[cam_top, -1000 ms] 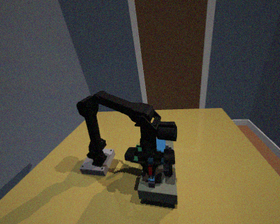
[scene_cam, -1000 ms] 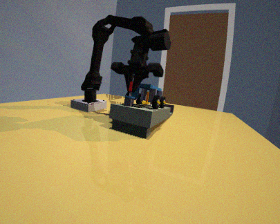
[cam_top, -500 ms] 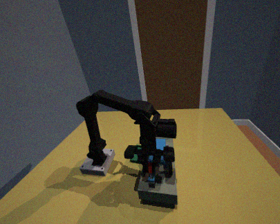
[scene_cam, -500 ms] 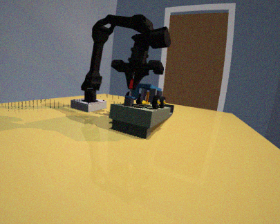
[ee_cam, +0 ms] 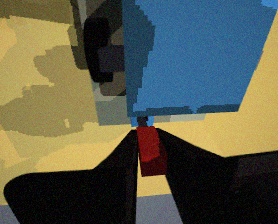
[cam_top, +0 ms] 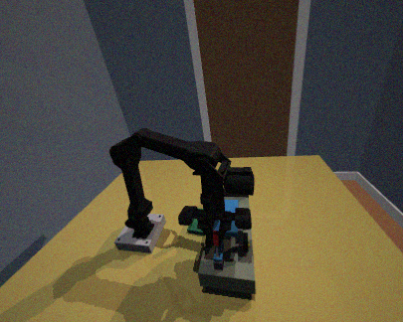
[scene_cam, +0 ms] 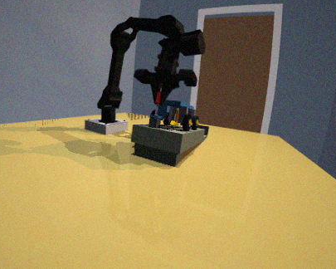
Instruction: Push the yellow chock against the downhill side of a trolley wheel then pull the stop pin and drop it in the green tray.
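Red-headed stop pin [cam_top: 216,236] [scene_cam: 158,97] [ee_cam: 148,145], above the uphill end of the ramp [cam_top: 227,278] [scene_cam: 158,138] [ee_cam: 110,113]; its block-shaped head is clasped between the fingertips of the gripper [cam_top: 215,239] [scene_cam: 158,100] [ee_cam: 148,132], which is closed upon it. The pin is probably light and stiff, not fragile; its flat-sided head is the proper place of grasp, though smooth faces might slip if pinched off centre. Its long axis stands roughly upright, head uppermost and shank downward, with a slight lean in the exterior view. Directly below is the blue pin holder [cam_top: 218,258] [scene_cam: 155,119] [ee_cam: 134,121]; whether the tip has wholly left it cannot be told. Withdrawal appears to be the step in hand, and calls for a straight pull along the shank, since a sideways drag could bind the pin or nudge the trolley. Just beside the pin lies the blue trolley [cam_top: 231,206] [scene_cam: 180,105] [ee_cam: 200,55], on the ramp. Farther out, the chock [scene_cam: 177,115] shows its orange handle near the wheels; its contact with a wheel cannot be confirmed. Beyond the arm's fingers in the top view, the green tray [cam_top: 195,228], partly hidden, awaits the pin.
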Controlling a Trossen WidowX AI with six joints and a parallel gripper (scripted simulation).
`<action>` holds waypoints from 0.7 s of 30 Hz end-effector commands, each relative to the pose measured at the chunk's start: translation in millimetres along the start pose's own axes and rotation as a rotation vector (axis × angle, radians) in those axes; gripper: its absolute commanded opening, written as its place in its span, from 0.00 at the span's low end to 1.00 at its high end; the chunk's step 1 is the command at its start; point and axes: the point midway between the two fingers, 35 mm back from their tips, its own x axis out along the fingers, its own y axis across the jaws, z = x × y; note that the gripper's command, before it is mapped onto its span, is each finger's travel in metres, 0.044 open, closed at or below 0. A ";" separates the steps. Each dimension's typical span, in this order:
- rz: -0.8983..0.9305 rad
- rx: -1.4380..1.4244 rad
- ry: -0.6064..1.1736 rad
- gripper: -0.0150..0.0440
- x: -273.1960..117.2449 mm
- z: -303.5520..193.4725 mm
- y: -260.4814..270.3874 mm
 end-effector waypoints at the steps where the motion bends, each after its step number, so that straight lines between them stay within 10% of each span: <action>1: -0.003 0.007 0.004 0.25 -5.1 -1.7 -0.6; 21: -0.003 0.007 0.004 0.25 -14.3 -2.1 0.1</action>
